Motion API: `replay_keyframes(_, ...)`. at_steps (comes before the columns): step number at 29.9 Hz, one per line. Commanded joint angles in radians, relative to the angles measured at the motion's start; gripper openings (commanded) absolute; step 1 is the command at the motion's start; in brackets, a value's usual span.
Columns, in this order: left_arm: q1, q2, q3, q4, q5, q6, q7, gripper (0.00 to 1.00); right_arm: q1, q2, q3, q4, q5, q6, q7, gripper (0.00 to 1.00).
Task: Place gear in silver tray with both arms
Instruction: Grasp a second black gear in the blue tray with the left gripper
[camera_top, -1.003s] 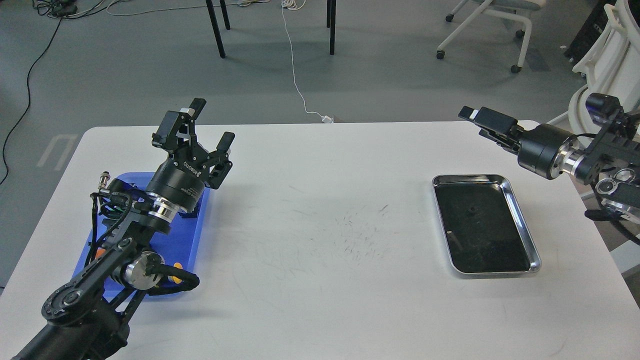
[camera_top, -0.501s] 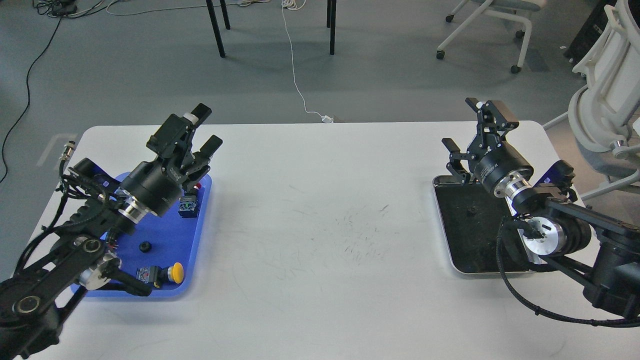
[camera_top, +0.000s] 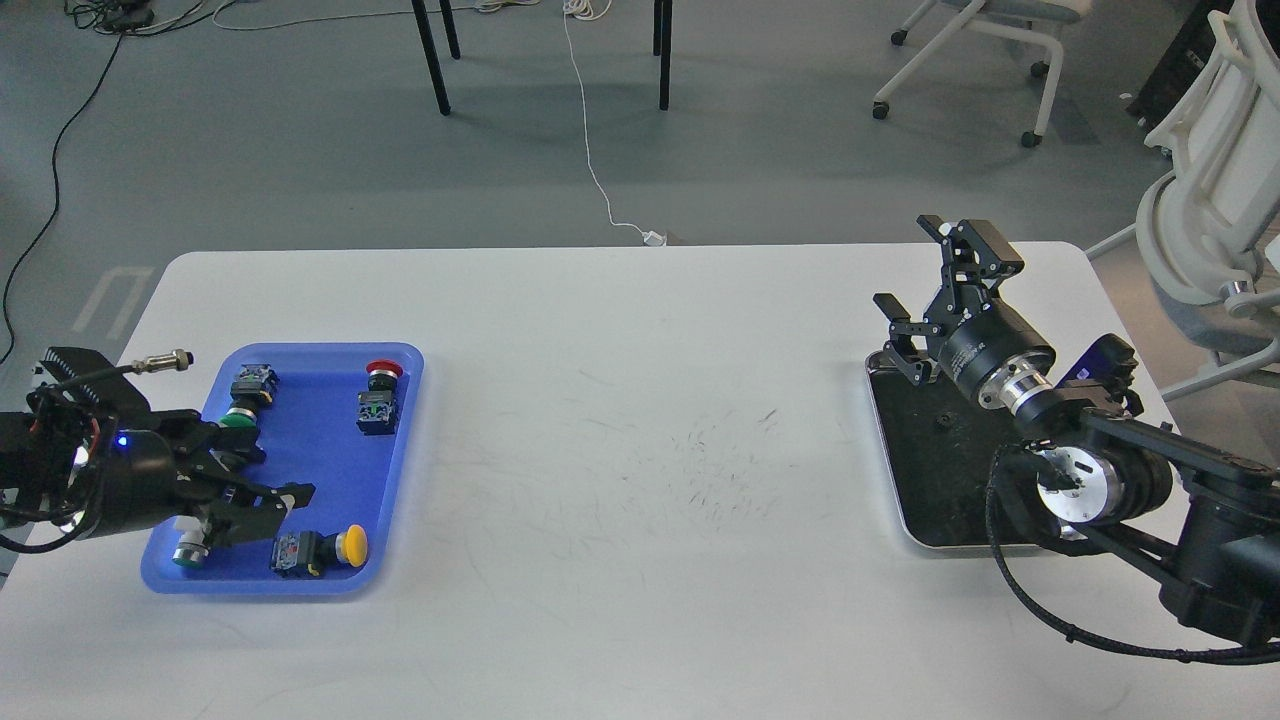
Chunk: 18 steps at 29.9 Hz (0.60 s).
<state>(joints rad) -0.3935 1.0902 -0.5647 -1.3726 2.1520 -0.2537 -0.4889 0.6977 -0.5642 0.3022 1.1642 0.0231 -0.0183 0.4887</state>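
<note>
The silver tray (camera_top: 885, 450) lies on the right side of the white table; a small dark speck (camera_top: 940, 422) sits on its dark bottom. My right gripper (camera_top: 930, 268) is open and empty above the tray's far left corner, fingers pointing up and away. My left gripper (camera_top: 268, 478) lies low over the blue plastic tray (camera_top: 320, 470), pointing right, fingers spread. No gear shows clearly; the spot near the left fingertips (camera_top: 295, 492) is covered by them.
The blue tray holds a red push button (camera_top: 382, 371), a dark switch block (camera_top: 375, 412), a yellow push button (camera_top: 348, 545) and a green one (camera_top: 236, 419). Chairs and cables stand on the floor beyond the table's far edge.
My left arm has swung down and to the left, bringing its gripper from above the blue tray to low over it. My right arm came in over the silver tray, then barely shifted.
</note>
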Motion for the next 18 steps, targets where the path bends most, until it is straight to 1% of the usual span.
replay_keyframes(1,-0.005,-0.03,0.029,0.059,0.03,-0.002,0.0,0.67,0.003,-0.003,0.0,0.002,0.0,0.0,0.0,0.97)
replay_keyframes(2,-0.008,-0.039,0.031,0.067,0.03,-0.002,0.0,0.6,0.003,-0.003,0.0,0.002,0.0,0.0,0.0,0.97)
replay_keyframes(5,-0.018,-0.053,0.037,0.083,0.03,-0.002,0.0,0.53,0.003,-0.003,-0.002,0.002,0.0,0.0,0.0,0.97)
replay_keyframes(7,-0.019,-0.056,0.037,0.087,0.03,-0.002,0.0,0.46,0.005,-0.003,-0.003,0.002,0.0,0.0,0.0,0.97)
replay_keyframes(8,-0.024,-0.059,0.037,0.087,0.03,-0.004,0.0,0.4,0.005,-0.003,-0.003,0.002,0.0,0.0,0.0,0.97)
replay_keyframes(9,-0.031,-0.067,0.039,0.087,0.03,-0.004,0.0,0.39,0.006,-0.002,-0.003,0.002,0.0,0.0,0.0,0.97)
replay_keyframes(13,-0.05,-0.095,0.051,0.119,0.03,-0.004,0.0,0.4,0.009,-0.002,-0.003,0.002,0.0,0.0,0.0,0.97)
replay_keyframes(18,-0.093,-0.121,0.11,0.179,0.03,0.002,0.0,0.41,0.014,-0.003,-0.003,0.003,0.0,0.0,0.0,0.97)
